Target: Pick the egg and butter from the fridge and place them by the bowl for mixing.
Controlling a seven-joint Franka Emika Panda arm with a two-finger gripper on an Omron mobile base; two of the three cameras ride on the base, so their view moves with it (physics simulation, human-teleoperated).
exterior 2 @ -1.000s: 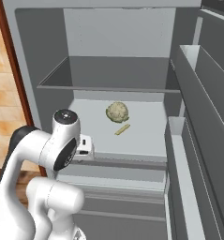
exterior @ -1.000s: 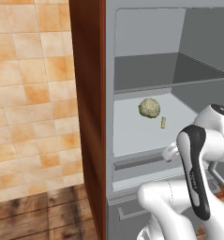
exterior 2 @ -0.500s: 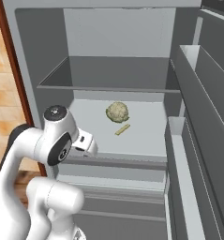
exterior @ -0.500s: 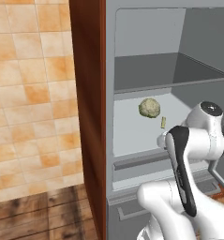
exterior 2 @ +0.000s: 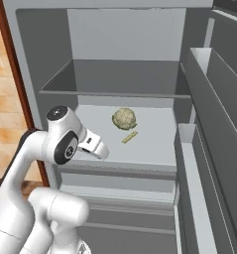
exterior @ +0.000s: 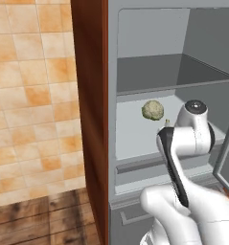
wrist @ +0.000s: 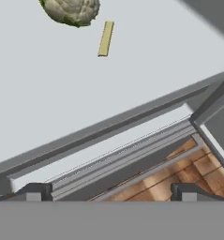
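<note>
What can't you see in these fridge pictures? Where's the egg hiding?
- Egg: none can be made out on the fridge shelf; whether the arm hides one cannot be told.
- Butter: in the left base view the arm covers all but its tip.
- Greenish-white lump: the hand view's top edge cuts it off.
- End effector: the fingertips stand wide apart, open; in both base views the arm hides them.

Fridge open, tall, grey, pale grey inside, flat shelves, racks on door at right. Butter thin pale-yellow stick, flat on middle shelf, angled, just beside greenish-white round lump, not touching.
</note>
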